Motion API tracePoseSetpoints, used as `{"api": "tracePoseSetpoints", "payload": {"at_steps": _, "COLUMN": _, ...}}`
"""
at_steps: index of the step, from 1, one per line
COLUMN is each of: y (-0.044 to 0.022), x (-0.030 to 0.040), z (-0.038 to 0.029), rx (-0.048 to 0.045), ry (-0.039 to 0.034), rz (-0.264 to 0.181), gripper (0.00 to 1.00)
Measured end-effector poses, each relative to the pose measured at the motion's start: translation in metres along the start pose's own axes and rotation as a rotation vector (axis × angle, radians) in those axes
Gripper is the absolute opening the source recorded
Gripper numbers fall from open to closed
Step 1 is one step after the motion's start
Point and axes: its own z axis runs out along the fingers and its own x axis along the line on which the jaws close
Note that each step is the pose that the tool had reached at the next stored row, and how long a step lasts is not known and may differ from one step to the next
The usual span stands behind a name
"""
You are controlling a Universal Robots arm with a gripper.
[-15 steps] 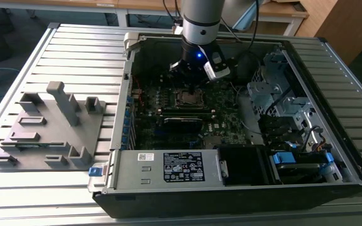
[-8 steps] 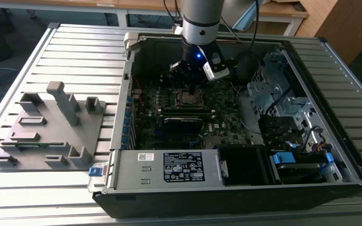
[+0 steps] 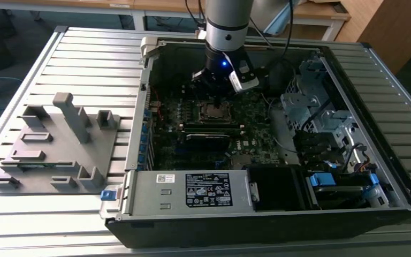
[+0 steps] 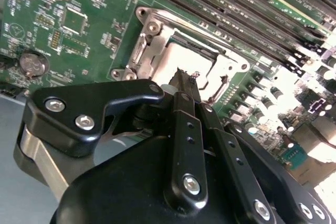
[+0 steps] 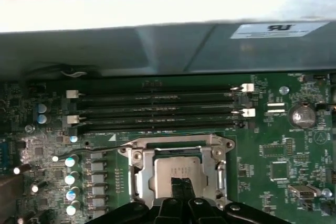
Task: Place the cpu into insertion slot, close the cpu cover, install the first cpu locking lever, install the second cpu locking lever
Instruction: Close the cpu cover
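The cpu (image 5: 176, 170) lies flat in the insertion slot (image 3: 216, 111) on the green motherboard, its silver top (image 4: 178, 56) showing through a square window. The cpu cover (image 5: 138, 176) lies down around it as a silvery frame (image 4: 151, 43). My gripper (image 4: 185, 75) hangs just above the far edge of the cpu, its black fingers drawn together with nothing seen between them. In the first wrist view the gripper (image 5: 181, 188) is a dark tip over the chip. A thin wire lever (image 5: 94, 150) runs along one side of the socket; whether it is latched I cannot tell.
Long black memory slots (image 5: 157, 111) run beside the socket. A grey box with a white label (image 3: 191, 190) fills the case's near edge, and drive cages (image 3: 312, 101) stand on the exterior view's right. A grey fixture (image 3: 55, 144) rests on the slatted table outside the case.
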Motion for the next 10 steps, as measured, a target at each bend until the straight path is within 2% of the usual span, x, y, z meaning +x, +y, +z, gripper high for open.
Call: {"api": "tracePoseSetpoints", "payload": {"at_steps": 10, "y": -0.0010, "x": 0.0171, "z": 0.0015, "rx": 0.0001, "ry": 0.0001, "rz": 0.000, "gripper": 0.10}}
